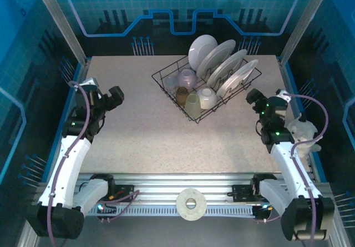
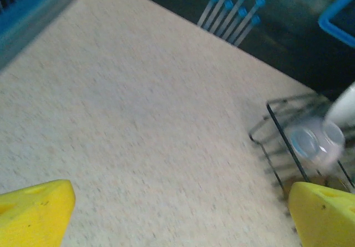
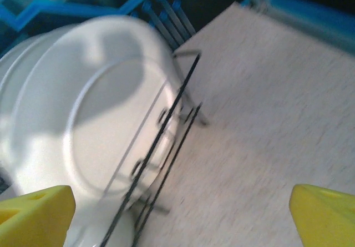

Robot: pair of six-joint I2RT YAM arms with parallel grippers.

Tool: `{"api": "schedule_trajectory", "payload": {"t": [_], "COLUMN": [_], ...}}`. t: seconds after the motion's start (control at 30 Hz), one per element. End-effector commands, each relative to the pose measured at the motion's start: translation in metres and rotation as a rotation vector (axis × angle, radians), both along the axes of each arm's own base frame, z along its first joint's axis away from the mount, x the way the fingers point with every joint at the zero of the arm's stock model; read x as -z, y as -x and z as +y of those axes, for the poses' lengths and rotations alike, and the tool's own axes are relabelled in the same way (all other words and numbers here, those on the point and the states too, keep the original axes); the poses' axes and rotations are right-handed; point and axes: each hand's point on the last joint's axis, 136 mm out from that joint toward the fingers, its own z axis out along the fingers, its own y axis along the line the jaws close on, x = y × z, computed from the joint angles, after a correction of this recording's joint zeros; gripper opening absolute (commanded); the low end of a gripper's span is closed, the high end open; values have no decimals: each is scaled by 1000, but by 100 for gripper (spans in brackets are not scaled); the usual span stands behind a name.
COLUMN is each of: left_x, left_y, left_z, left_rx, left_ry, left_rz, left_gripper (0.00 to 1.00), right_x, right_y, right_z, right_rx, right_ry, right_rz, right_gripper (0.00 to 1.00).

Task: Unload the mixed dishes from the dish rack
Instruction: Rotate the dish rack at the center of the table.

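1. left fingers (image 1: 115,96): spread wide, nothing between them. They hang over bare tabletop (image 1: 138,141).
2. right fingers (image 1: 254,97): also spread wide, empty.
3. rack (image 1: 174,100): on the tabletop, set askew to its edges. It is ahead and to the right of the left fingers, well apart. It is ahead and to the left of the right fingers, near but not touching.
4. plates (image 1: 217,55): four, white, standing on edge in a leaning row along the rack's far side. The end plate (image 1: 242,76) is the one closest to the right fingers.
5. Cups are in the rack's near half, on the side toward the left fingers. The lilac cup (image 1: 187,79) is farthest back and the amber cup (image 1: 182,94) is in front of it. The yellow-green cup (image 1: 192,104) is at the near corner, with the cream cup (image 1: 207,97) beside it toward the right fingers. Which way up they sit is hard to call.
6. Left wrist view: a yellow finger (image 2: 33,211) in each lower corner, only tabletop (image 2: 138,119) in the gap. A rack (image 2: 274,127) corner and a clear cup (image 2: 316,141) are ahead-right of the fingers. Blurred.
7. Right wrist view: a yellow finger (image 3: 324,213) in each lower corner. The end plate (image 3: 94,125) is ahead-left of them, behind the rack's (image 3: 178,111) end wires. Bare tabletop (image 3: 266,119) is ahead-right. Blurred.
8. ring (image 1: 191,203): white, flat on the rail behind both sets of fingers, between the arm bases.
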Motion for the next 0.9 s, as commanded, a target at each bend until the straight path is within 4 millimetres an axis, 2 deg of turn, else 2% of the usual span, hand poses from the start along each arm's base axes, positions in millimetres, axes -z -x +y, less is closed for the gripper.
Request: {"api": "schedule_trajectory", "payload": {"t": [0.0, 0.13, 0.3, 0.33, 0.4, 0.53, 0.67, 0.87], "left_x": [11, 14, 21, 22, 22, 13, -8, -32], "left_y": [21, 28, 38, 39, 43, 54, 67, 64], "left_z": [-36, -60, -80, -85, -93, -115, -137, -145], "left_rx": [170, 293, 391, 410, 448, 570, 707, 760], "left_ry": [142, 187, 171, 173, 179, 214, 283, 311], "left_rz": [107, 131, 148, 144, 138, 72, -78, -262], "left_gripper": [99, 99, 99, 99, 99, 99, 99, 99], "right_x": [7, 16, 51, 45, 47, 50, 56, 73], "right_y": [22, 29, 26, 19, 11, -2, -10, -17], "right_z": [31, 63, 85, 92, 102, 119, 132, 149], "right_rx": [12, 15, 54, 53, 47, 41, 41, 42], "right_ry": [-75, -83, -134, -154, -158, -154, -160, -172], "right_rz": [136, 239, 365, 359, 376, 397, 416, 467], "right_gripper": [100, 98, 80, 77, 73, 70, 68, 64]}}
